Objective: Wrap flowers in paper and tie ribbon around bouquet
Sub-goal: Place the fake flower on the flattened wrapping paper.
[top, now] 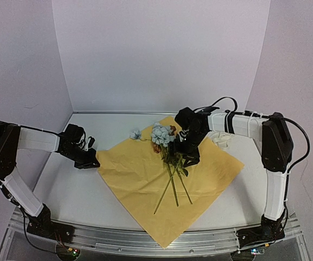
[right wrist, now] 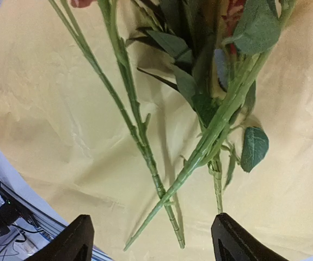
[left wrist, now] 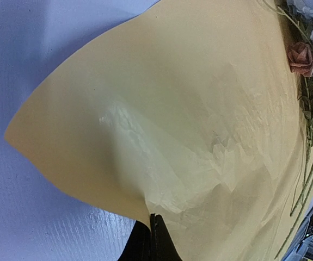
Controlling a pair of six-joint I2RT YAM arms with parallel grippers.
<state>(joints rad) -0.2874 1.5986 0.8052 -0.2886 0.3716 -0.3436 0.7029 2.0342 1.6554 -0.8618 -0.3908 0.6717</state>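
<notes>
Currently right pincer [right wrist: 155, 242] open, flowers [right wrist: 200, 109] stems between; left pincer [left wrist: 153, 240] clamps paper [left wrist: 172, 109]

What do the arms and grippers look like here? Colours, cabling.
Both the left arm and right arm have white link covers, black joints and black cables looping outside. Fingers are black and blunt.

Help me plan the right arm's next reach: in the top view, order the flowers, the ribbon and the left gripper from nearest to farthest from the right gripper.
1. The flowers: directly beneath the right gripper, on the paper.
2. The ribbon: to its right, off the paper.
3. The left gripper: farthest, clamped on the paper's left corner.
</notes>
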